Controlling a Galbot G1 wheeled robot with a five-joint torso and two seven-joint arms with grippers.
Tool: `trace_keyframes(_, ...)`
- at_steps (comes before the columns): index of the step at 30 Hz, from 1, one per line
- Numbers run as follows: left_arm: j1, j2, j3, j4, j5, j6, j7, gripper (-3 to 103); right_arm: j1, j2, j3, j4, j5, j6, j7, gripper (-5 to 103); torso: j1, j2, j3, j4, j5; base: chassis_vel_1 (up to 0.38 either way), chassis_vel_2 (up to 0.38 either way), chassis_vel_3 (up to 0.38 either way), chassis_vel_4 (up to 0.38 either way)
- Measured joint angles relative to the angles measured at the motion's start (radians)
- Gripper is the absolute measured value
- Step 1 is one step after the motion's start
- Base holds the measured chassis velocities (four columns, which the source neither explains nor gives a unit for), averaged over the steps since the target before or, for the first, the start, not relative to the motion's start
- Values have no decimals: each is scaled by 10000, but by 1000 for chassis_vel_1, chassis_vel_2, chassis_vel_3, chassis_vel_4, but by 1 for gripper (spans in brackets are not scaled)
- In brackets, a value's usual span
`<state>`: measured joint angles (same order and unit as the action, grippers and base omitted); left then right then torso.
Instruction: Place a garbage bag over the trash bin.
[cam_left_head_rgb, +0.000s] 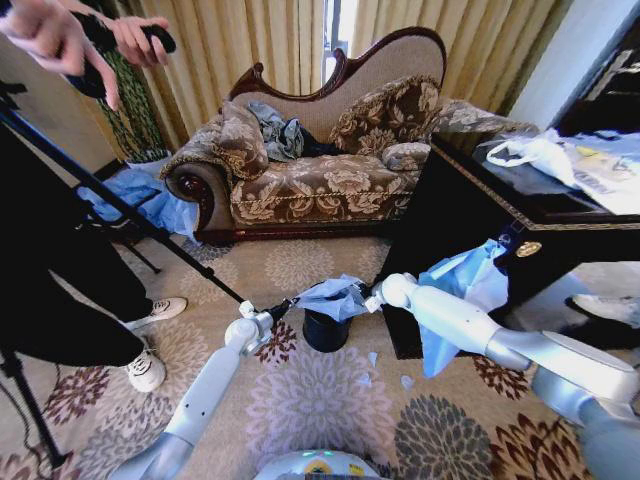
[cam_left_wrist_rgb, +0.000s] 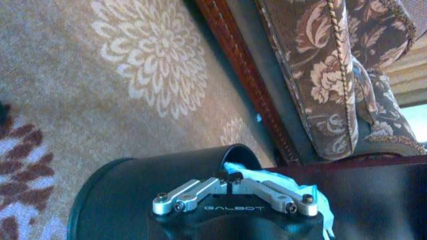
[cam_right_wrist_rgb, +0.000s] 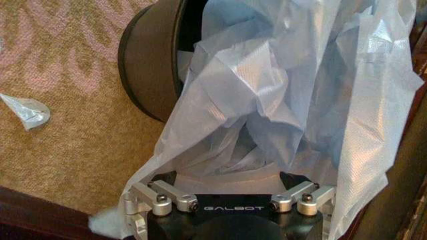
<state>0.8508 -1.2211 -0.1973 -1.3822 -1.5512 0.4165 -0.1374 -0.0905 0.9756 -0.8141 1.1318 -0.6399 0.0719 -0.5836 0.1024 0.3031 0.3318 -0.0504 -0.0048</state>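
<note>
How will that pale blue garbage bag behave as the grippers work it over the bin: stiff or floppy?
Probably very floppy: the garbage bag hangs crumpled in loose folds over the trash bin. It looks thin and slightly see-through, so likely light, easily torn. The left gripper pinches one edge and the right gripper seems buried in film, so slack between them may sag.

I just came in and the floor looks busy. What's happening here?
The robot is lining a small black trash bin on the carpet in front of the sofa. Both grippers are at a pale blue garbage bag over the bin's rim: the left gripper pinches one edge, the right gripper is open, with the other side draped over it. The bag is bunched and not yet around the rim.
</note>
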Motion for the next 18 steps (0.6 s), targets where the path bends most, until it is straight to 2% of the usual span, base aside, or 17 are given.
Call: trace_keyframes(18,497,20,313,-326,783,1,301,0,-1004,-846,538,734,43,40,0,100,0,0,0,-1,-1,0,0,0,0)
